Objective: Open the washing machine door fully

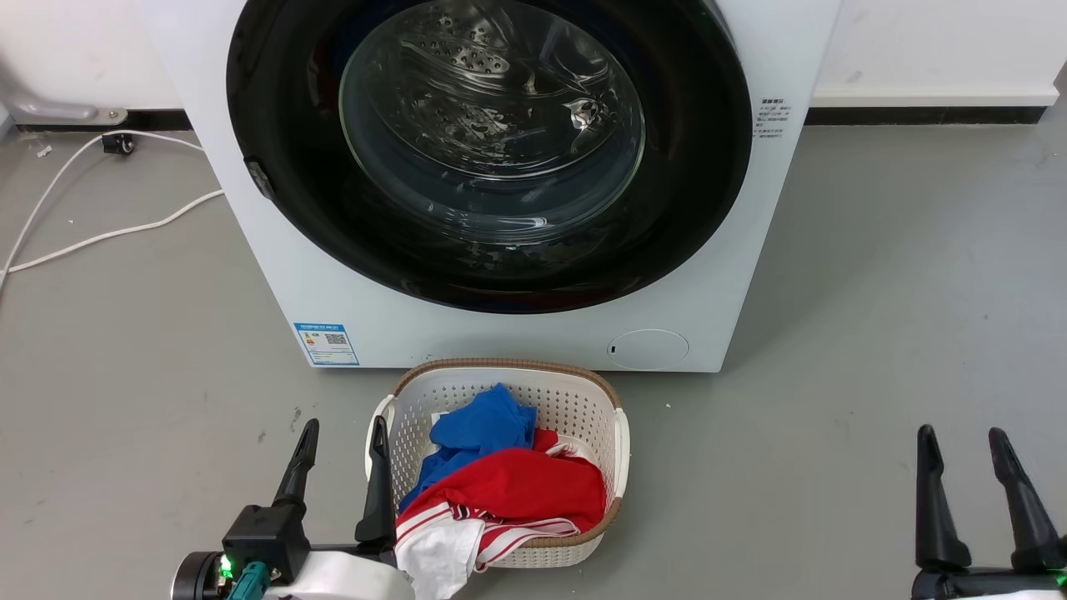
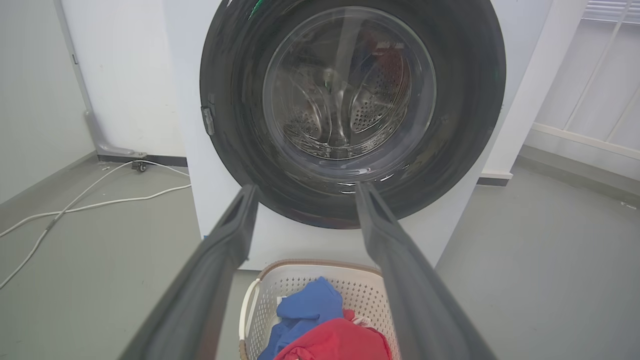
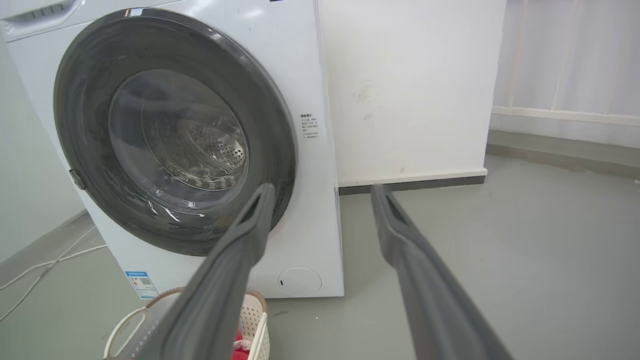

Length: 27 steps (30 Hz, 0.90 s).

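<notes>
Sitting shut, the washing machine door (image 1: 489,142) lies flush on the front of the washing machine (image 1: 275,275). Laundry basket (image 1: 508,367) of blue and red clothes on floor just before it. Left hand (image 1: 345,425): fingers apart, empty, beside basket's left rim. Right hand (image 1: 961,433): fingers apart, empty, well right of basket.

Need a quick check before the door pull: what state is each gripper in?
Left gripper: open, holding nothing.
Right gripper: open, holding nothing.
</notes>
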Motion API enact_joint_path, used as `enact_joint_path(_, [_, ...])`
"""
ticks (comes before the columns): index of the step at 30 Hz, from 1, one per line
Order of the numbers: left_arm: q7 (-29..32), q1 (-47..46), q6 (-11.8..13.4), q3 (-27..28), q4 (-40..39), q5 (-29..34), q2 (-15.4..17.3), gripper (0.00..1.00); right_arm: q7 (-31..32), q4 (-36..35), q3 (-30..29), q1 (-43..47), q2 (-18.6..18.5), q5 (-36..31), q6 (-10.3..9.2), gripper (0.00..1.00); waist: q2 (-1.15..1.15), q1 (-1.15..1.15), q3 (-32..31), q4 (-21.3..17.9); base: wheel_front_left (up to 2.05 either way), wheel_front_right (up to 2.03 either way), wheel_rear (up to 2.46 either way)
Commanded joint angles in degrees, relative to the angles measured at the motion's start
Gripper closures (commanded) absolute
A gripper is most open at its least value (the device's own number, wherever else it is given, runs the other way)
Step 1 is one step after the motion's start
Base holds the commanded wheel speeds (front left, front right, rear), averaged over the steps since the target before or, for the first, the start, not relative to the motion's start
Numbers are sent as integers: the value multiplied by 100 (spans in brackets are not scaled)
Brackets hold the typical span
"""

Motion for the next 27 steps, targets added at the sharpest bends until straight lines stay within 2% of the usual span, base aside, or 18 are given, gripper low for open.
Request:
enact_joint_path(1, [-16,23,27,-3,10,13,-5,0,-14,-1,2,-35,-19,150,1,0,0,0,0,2,0,0,0])
enact_joint_path(5, [-16,20,29,6,17,26,-4,0,-14,-30,-65,-77,-19,1222,1,0,0,0,-4,3,0,0,0])
enact_joint_path(10, [-16,28,37,35,21,37,-3,0,-14,13,-170,-108,-17,2892,1,0,0,0,-10,-14,0,0,0])
enact_joint_path(15, [-16,30,10,38,37,25,-4,0,-14,97,142,-72,-17,4445,1,0,0,0,-15,-29,0,0,0])
enact_joint_path(21, [-16,12,17,25,46,15,-3,0,-13,-14,208,-16,-16,6056,1,0,0,0,-14,-24,0,0,0])
enact_joint_path(27, [-16,24,11,25,58,17,-3,0,-13,-147,435,81,-13,7246,1,0,0,0,-19,-13,0,0,0])
